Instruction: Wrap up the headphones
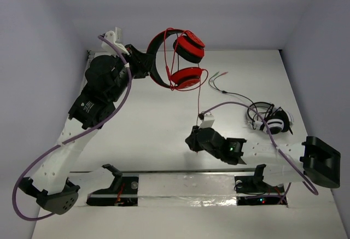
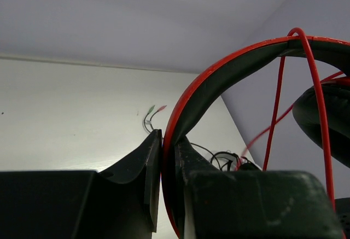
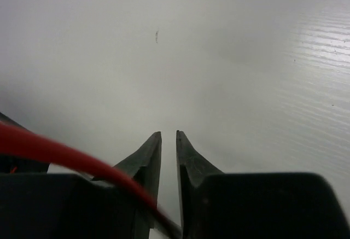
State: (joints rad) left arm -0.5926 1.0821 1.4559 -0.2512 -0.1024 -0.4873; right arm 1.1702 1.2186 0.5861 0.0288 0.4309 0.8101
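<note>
Pale lilac walls [image 1: 219,9] close in a white table [image 1: 158,146], and the action is around the middle of the table and its far edge. The left gripper [image 1: 143,64] is raised off the surface with the headphones [image 1: 187,76] in its grasp, and they hang in the air beside it, cups toward the middle of the far edge. From the left wrist view the left gripper [image 2: 168,138] has both fingers pressed onto the headband [image 2: 219,77], red rim outward and black lining inward, a firm pinch on the band's edge.

The red cable [image 1: 200,97] is looped over the top of the band, and you can see two strands of it [image 2: 317,86] dropping past the black ear pad [image 2: 328,118]. One strand then runs straight down toward the middle of the table, right to the right gripper [image 1: 191,139].

In the right wrist view the right gripper [image 3: 168,134] points at bare table, its fingers drawn almost together with only a thin slit between them. The red cable [image 3: 54,151] sweeps in from the left, crosses the left finger and dives into that slit low down, so it looks nipped there.

Off toward the right edge lies a black-and-white headset [image 1: 270,120]. A thin dark cable [image 1: 232,93] trails from it toward the far edge, ending in green and red plugs [image 1: 220,75].
</note>
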